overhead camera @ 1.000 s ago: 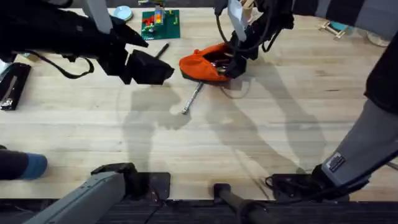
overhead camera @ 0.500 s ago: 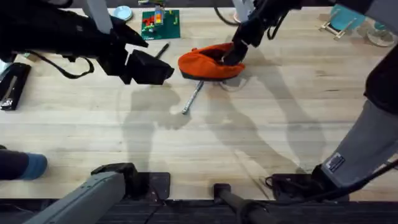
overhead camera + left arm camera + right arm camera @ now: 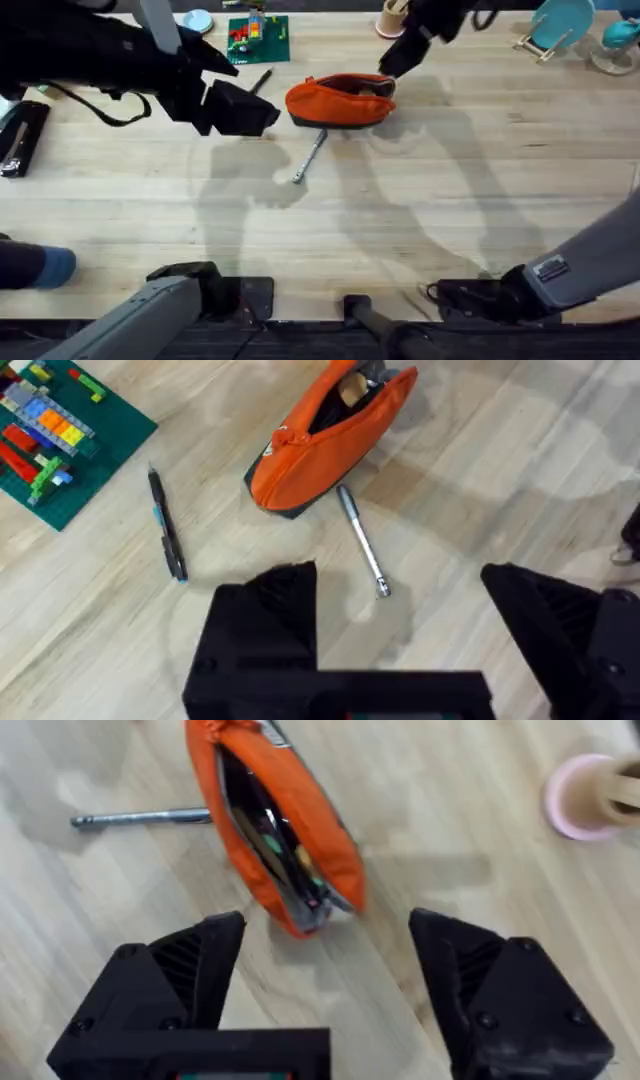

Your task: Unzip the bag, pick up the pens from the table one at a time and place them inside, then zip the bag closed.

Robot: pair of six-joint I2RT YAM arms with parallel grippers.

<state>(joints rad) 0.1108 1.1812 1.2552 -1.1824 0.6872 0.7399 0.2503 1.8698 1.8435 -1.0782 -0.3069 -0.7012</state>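
Both grippers, the left gripper (image 3: pixel 400 610) and the right gripper (image 3: pixel 325 960), are spread apart and empty. The bag (image 3: pixel 338 100) is unzipped at upper centre, and the silver pen (image 3: pixel 310 158) touches it, so a careless grasp may push the bag.

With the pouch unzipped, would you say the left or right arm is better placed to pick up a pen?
Probably the left: its open gripper hovers near the silver pen and black pen, while the right gripper is open above the bag.

Your table (image 3: pixel 450 200) is light-wood planks. On it: orange bag (image 3: pixel 338 100) lying unzipped, silver pen (image 3: pixel 311 157) just in front of it, black pen (image 3: pixel 261 80) left of it, green brick baseplate (image 3: pixel 258 38) at the far edge, pink-based wooden cup (image 3: pixel 590 795) nearby.
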